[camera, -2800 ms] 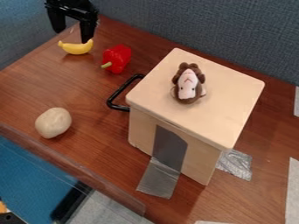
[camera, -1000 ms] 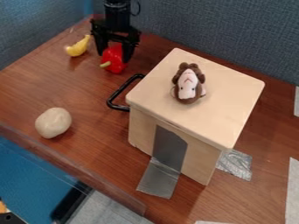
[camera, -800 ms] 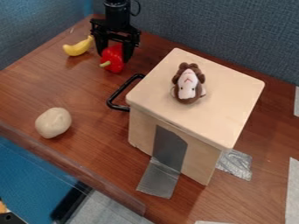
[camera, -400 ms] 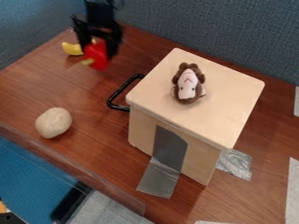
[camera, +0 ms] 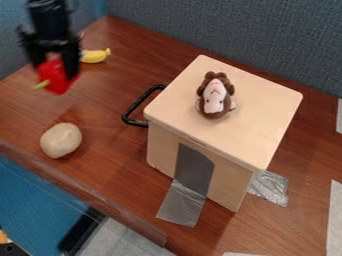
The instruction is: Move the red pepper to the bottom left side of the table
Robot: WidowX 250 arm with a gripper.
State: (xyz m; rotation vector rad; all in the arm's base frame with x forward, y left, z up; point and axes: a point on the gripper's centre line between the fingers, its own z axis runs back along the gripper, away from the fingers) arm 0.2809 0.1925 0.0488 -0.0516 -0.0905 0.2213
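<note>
In the camera view, a blue-grey fabric partition (camera: 234, 35) stands behind a brown wood-grain table (camera: 107, 150). At the upper left, the black gripper (camera: 53, 69) hangs over the left part of the table, its fingers closed around the red pepper (camera: 59, 79), one on each side. The pepper appears raised above the tabletop, with its green stem (camera: 41, 84) pointing toward the lower left; a faint reddish reflection lies on the wood below it.

Just to the right of the gripper is a yellow banana (camera: 95, 56), one end hidden behind the gripper. Farther down the left side, near the front edge, sits a beige, potato-shaped lump (camera: 61, 140), well apart from the banana.

A pale wooden box (camera: 260, 115) takes up the middle and right of the table, set at an angle. A brown and pink plush monkey head (camera: 216, 95) rests on its top, and a black handle (camera: 131, 107) sticks out on its left. A strip of silver tape (camera: 182, 204) runs from the dark panel (camera: 194, 167) on the front of the box down to the table, and another piece (camera: 270, 188) lies beside the box's right side. Whitish strips (camera: 334, 220) lie along the right edge. Beyond the table's front edge, at the lower left, is a blue surface (camera: 37, 205).
</note>
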